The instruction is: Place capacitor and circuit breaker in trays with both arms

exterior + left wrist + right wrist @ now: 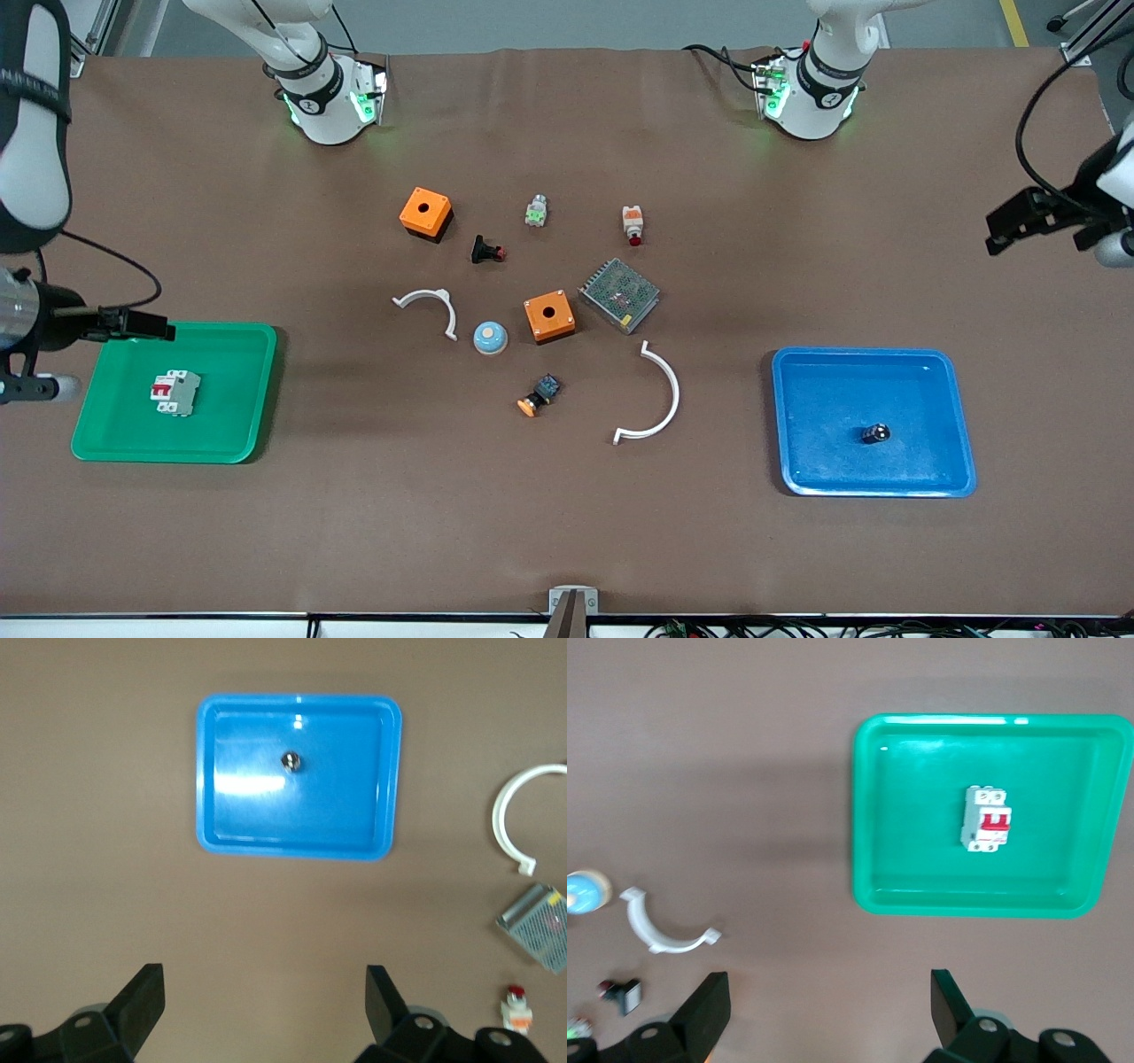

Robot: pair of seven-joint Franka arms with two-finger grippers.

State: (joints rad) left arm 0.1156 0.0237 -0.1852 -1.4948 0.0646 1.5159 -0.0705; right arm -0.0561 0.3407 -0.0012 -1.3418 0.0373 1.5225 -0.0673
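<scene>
The capacitor (pixel 875 433), a tiny black cylinder with a shiny top, stands in the blue tray (pixel 815 390) at the left arm's end of the table. It also shows in the left wrist view (pixel 291 761), in the tray (pixel 337 806). The circuit breaker (pixel 174 392), white-grey with red levers, lies in the green tray (pixel 239 354) at the right arm's end, and shows in the right wrist view (pixel 986 819), in the tray (pixel 904 815). My left gripper (pixel 266 992) is open and empty, high over bare table beside the blue tray. My right gripper (pixel 830 992) is open and empty, high beside the green tray.
Mid-table lie two orange boxes (pixel 426 213) (pixel 549 316), a metal grille unit (pixel 619 294), two white arcs (pixel 425 293) (pixel 675 394), a blue dome (pixel 490 338), an orange-capped push button (pixel 538 395), a black flared part (pixel 485 250) and a white-orange switch (pixel 633 224).
</scene>
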